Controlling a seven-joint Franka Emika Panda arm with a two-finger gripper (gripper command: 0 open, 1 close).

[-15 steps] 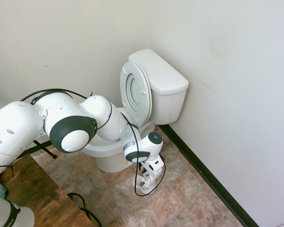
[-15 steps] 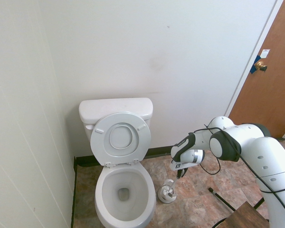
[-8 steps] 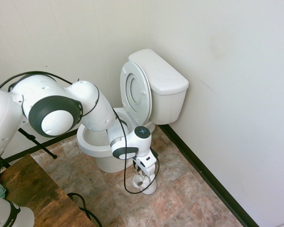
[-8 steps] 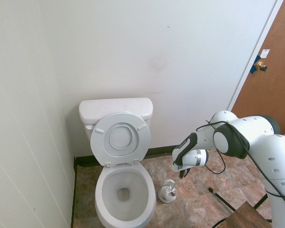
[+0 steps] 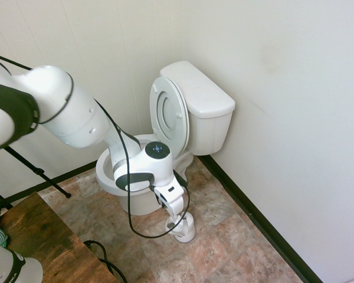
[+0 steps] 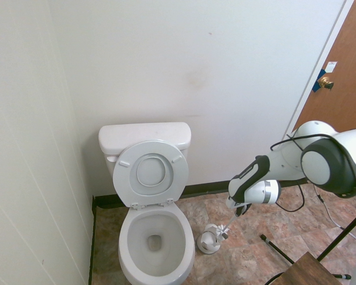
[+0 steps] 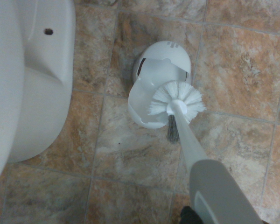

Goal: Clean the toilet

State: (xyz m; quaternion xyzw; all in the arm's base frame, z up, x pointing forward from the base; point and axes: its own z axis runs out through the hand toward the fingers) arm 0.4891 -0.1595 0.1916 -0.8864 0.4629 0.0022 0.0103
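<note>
White brush just above its holder, fingers probably clamping the handle.

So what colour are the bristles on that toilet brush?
White bristles, on the white plastic toilet brush; clearest in the wrist view.

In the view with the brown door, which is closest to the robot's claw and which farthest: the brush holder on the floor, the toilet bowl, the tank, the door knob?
From the gripper:
1. Brush holder, on the floor just below it.
2. Toilet bowl, beyond the holder.
3 and 4. Tank, at the wall, and door knob, on the door opposite: too close to call.
</note>
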